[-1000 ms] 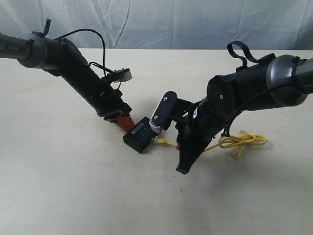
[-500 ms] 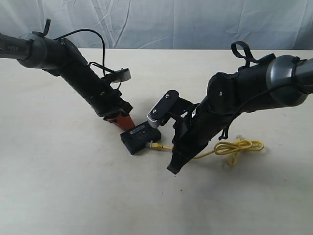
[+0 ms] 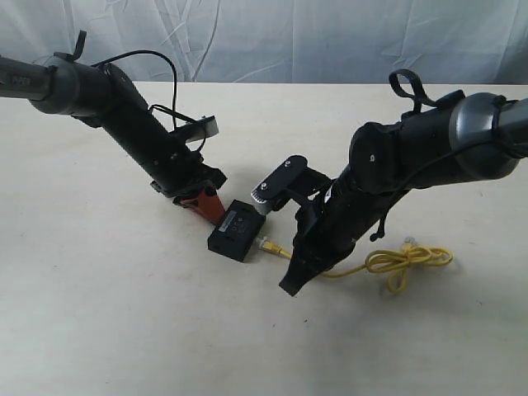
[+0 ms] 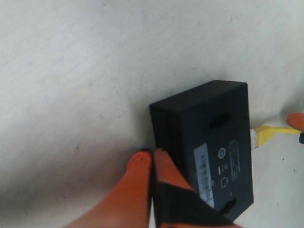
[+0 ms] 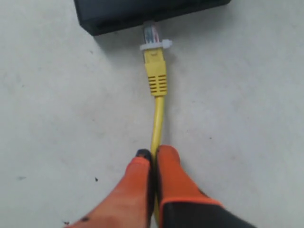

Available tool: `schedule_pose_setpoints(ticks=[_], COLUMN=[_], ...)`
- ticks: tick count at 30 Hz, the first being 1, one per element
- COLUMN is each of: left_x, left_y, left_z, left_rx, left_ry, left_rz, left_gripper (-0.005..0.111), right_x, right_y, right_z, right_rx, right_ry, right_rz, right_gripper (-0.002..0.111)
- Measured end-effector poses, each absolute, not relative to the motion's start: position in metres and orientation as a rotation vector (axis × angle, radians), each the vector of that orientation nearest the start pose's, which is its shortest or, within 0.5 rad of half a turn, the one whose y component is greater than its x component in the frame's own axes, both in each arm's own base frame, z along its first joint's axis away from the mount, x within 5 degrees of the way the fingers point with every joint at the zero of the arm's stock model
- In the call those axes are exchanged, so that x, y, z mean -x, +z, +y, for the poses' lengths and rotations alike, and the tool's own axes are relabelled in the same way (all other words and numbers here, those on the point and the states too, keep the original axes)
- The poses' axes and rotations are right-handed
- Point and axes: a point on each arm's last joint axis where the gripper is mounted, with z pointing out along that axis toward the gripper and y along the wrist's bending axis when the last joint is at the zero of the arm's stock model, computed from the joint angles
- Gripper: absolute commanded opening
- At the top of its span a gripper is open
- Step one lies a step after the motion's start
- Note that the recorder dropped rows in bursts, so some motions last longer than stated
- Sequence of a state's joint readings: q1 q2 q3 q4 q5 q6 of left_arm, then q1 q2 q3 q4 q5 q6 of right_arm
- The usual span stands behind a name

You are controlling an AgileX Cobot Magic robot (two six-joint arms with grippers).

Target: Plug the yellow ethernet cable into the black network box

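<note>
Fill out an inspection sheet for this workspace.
Surface: pale table, matte, faintly specked.
Job's things: black network box flat on the table; yellow ethernet cable plug at its side port, seating unclear.
Clutter: nothing seen.
Grippers: left gripper jaws shut, tips at the box's side; right gripper jaws shut on the cable.
Cables: black lead arcs over the left arm; yellow coil lies loose.
Surroundings: wrinkled pale cloth behind.

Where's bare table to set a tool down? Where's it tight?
Free: near strip of table in front of box and cable; back strip along backdrop. Crowded: centre, left gripper against box, right gripper shut on cable.
</note>
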State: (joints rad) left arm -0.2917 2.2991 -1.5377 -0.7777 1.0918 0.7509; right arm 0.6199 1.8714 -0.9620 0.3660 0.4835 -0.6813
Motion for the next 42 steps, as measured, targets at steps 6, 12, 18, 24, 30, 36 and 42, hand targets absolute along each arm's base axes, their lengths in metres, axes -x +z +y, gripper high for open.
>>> schedule_pose_setpoints(ticks=[6,12,18,24,30,36,42], left_x=[-0.389,-0.389,-0.389,-0.389,-0.389,-0.389,-0.388], left_y=[0.098,0.098,0.098,0.098,0.098,0.098,0.098], left_z=[-0.176,-0.176,-0.176,-0.176,-0.176,-0.176,-0.176], left_rx=[-0.880,-0.877,-0.876,-0.876,-0.876,-0.895,-0.930], left_ry=[-1.049,-1.050,-1.050,-1.050,-1.050,-1.048,-1.054], left_rz=[2.862,2.864,2.865,2.865,2.865,2.854,2.843], left_gripper=[0.000,0.000,0.000,0.000,0.000,0.000,0.000], right_x=[-0.263,-0.265,-0.264,-0.264,-0.267,-0.268,-0.271], right_y=[0.127,0.127,0.127,0.127,0.128,0.126,0.115], right_z=[0.206,0.207,0.206,0.207,0.207,0.208,0.209], right_rx=[1.364,1.340,1.346,1.359,1.346,1.350,1.358], right_ry=[0.289,0.288,0.289,0.286,0.274,0.267,0.252], right_rz=[2.503,2.492,2.500,2.490,2.463,2.452,2.449], right_gripper=[-0.001,-0.001,-0.001,-0.001,-0.001,-0.001,-0.001])
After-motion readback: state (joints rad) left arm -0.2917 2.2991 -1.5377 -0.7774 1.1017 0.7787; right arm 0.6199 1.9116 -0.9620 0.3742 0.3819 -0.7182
